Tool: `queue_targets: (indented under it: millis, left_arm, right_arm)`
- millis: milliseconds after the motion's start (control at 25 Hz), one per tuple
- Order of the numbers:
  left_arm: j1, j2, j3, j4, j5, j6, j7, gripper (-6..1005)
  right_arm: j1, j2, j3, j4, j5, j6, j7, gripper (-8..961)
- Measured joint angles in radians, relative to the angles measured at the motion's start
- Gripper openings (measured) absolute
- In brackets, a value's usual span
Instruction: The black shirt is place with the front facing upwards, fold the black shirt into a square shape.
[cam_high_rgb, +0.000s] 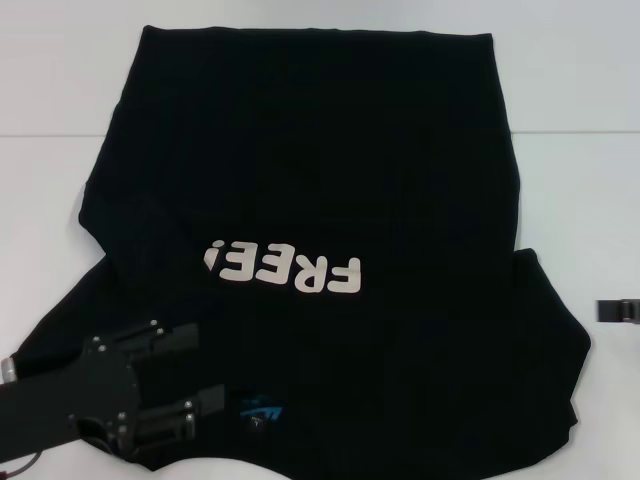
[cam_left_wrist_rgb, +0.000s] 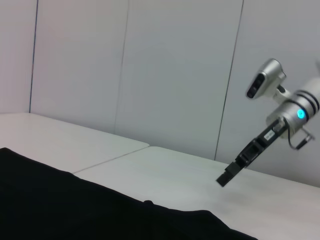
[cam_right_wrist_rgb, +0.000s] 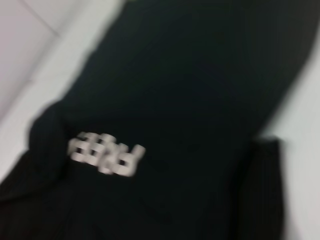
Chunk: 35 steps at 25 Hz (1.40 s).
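Black cloth covers most of the white table: the black shirt lies front up, its white "FREE!" lettering reading upside down in the head view and a small blue logo near the collar at the near edge. The shirt's left side looks folded in over the chest, though dark cloth on dark cloth makes the fold hard to trace. The left gripper hovers low over the shirt's near left part, beside the logo, its two fingers spread apart with nothing between them. The right gripper hangs above bare table off the shirt's right side; whether it is parted or closed I cannot tell.
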Motion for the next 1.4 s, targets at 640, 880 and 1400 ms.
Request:
queue_targets:
  millis: [640,880,1400]
  left_arm:
    - [-0.004,0.005,0.003,-0.003,0.002,-0.001,0.003,766]
    - [-0.003,0.005,0.001,-0.012,0.002,0.003,0.004,766]
    - [-0.009,0.004,0.002,-0.013,0.002,0.0,0.004,766]
  right_arm:
    - [0.22,-0.02,-0.003,0.165,-0.354,0.02,0.263,920]
    - [0.24,-0.016,-0.013,0.232,-0.345,0.098,0.247,917]
    - [0.268,-0.005,-0.043,0.281,-0.341,0.153,0.236,913]
